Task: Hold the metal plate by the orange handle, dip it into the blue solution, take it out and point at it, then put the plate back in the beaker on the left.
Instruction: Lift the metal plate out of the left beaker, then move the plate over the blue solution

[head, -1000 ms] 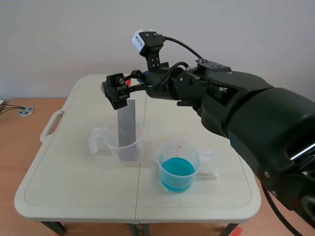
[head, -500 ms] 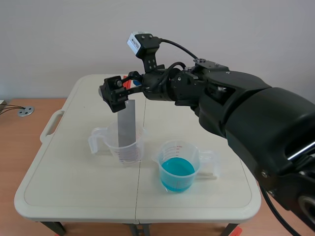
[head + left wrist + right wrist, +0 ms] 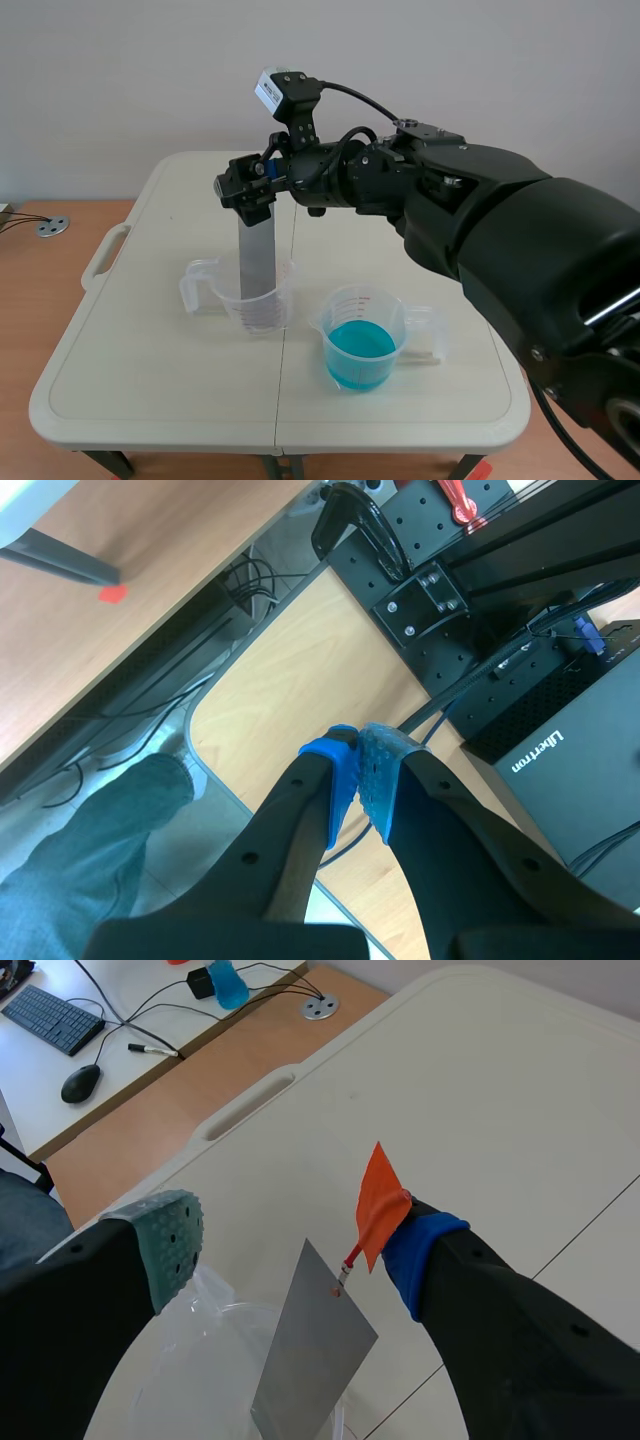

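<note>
right claw [image 3: 295, 1250] is about half open, straddling the orange handle [image 3: 378, 1203]. blue pad [image 3: 418, 1250] looks to be just touching the tag's edge, grey-green pad [image 3: 172, 1243] well apart on the other side, so no pinch yet. makes sense: the handle's the only bit meant for holding & it sticks up above everything, so coming in high w/ a finger either side is the way in.

metal plate [image 3: 257, 262] stands near upright in the left beaker [image 3: 285, 300], bottom edge down inside, leaning on the rim, top end well clear of it. that's why the tag is easy to get at. blue solution [image 3: 360, 345] sits in the right beaker [image 3: 395, 305], just beside the left one on the desk [image 3: 150, 360], so prob. a short hop once the plate's lifted.

left claw [image 3: 360, 742] is pressed together on nothing, off the desk & aimed at the floor. parked out of the way, i'd say, till the pointing bit.

the plate itself: thin flat grey strip, matte, straight edges, looks dry from here. orange handle is a small flat flag, tied to a hole midway along the plate's top edge by a short red link. looks floppy, so the plate prob. swings when lifted. dip not yet done, by my read.
</note>
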